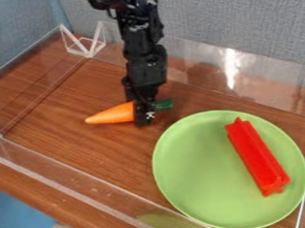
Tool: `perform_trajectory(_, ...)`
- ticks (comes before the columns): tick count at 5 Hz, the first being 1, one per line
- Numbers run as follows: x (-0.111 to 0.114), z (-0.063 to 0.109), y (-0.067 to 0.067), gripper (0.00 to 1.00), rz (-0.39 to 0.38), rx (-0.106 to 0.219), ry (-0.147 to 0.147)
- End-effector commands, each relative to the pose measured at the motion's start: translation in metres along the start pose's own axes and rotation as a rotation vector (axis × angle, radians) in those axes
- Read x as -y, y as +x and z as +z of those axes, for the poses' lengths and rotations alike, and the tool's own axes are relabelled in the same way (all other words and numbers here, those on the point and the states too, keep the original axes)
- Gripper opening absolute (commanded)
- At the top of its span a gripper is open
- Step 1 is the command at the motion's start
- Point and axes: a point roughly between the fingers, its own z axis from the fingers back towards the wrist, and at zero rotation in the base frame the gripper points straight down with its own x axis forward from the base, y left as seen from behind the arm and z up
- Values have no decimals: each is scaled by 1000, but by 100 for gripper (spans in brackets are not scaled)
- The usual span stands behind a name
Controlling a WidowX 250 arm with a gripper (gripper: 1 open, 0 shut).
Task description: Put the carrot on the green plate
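The carrot [113,114] lies on the wooden table left of the green plate [198,176], with its orange tip pointing left and its dark green stub [163,104] to the right. My gripper [147,110] points straight down over the carrot's thick end. Its fingers stand on either side of that end and are closed on it. The carrot still rests low at the table surface, a short gap from the plate's rim.
A red ridged block [256,155] lies on the right half of the plate. Clear acrylic walls [243,67] enclose the table at the back, right and front. A white wire stand [79,41] sits in the back left corner.
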Motion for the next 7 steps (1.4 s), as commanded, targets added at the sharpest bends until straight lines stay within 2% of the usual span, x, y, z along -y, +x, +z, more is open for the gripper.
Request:
perform_trajectory(1, -9, 22, 0, 0, 5, 13, 34)
perform_trajectory(2, -12, 32, -5, 0, 19, -4, 31)
perform_trajectory(4, 0, 60, -17, 0, 91, -26, 72)
perform_trajectory(5, 14, 92, -10, 0, 134, -42, 120)
perform_trajectory(6, 48, 107, 5, 0, 178, -24, 146)
perform_trajectory(7, 85, 97, 25, 0, 172, 22, 123)
